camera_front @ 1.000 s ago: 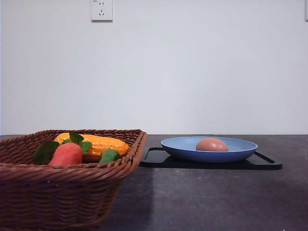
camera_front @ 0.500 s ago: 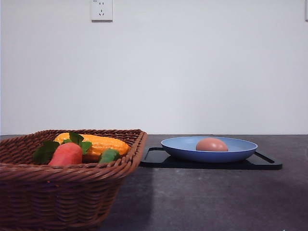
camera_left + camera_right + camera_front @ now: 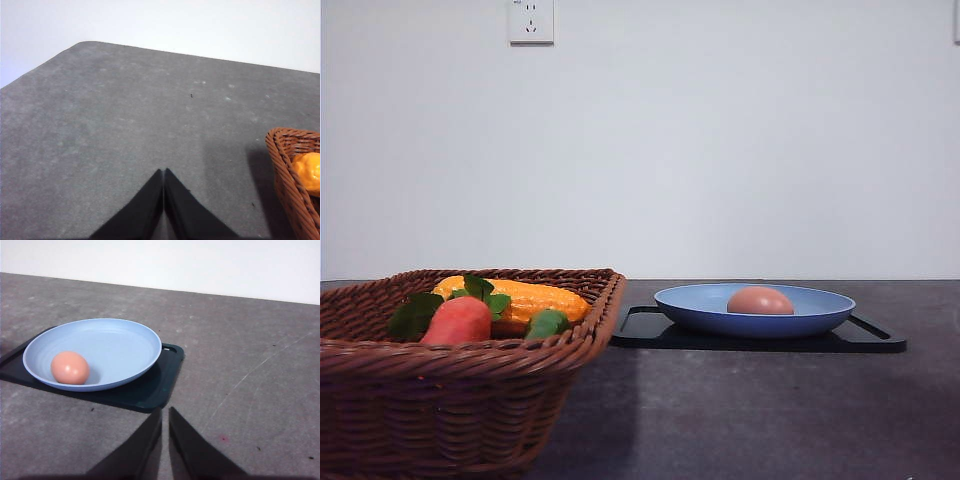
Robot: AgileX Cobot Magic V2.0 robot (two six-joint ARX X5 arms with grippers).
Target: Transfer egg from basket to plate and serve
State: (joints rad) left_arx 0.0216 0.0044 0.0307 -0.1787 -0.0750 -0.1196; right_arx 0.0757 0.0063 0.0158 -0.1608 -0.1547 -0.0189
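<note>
The pale pinkish-brown egg (image 3: 760,300) lies inside the light blue plate (image 3: 700,305), near its middle in the front view. In the right wrist view the egg (image 3: 70,367) rests near the plate's (image 3: 115,345) rim. The brown wicker basket (image 3: 470,400) stands at the front left, and its corner (image 3: 290,165) shows in the left wrist view. My left gripper (image 3: 164,172) is shut and empty over bare table beside the basket. My right gripper (image 3: 165,410) is shut and empty, a short way back from the plate.
The plate sits on a flat black tray (image 3: 640,330) (image 3: 150,390). In the basket lie a red carrot-like vegetable (image 3: 458,320) with green leaves, a yellow corn cob (image 3: 535,298) (image 3: 308,172) and a small green piece (image 3: 547,323). A white wall closes off the table's far edge.
</note>
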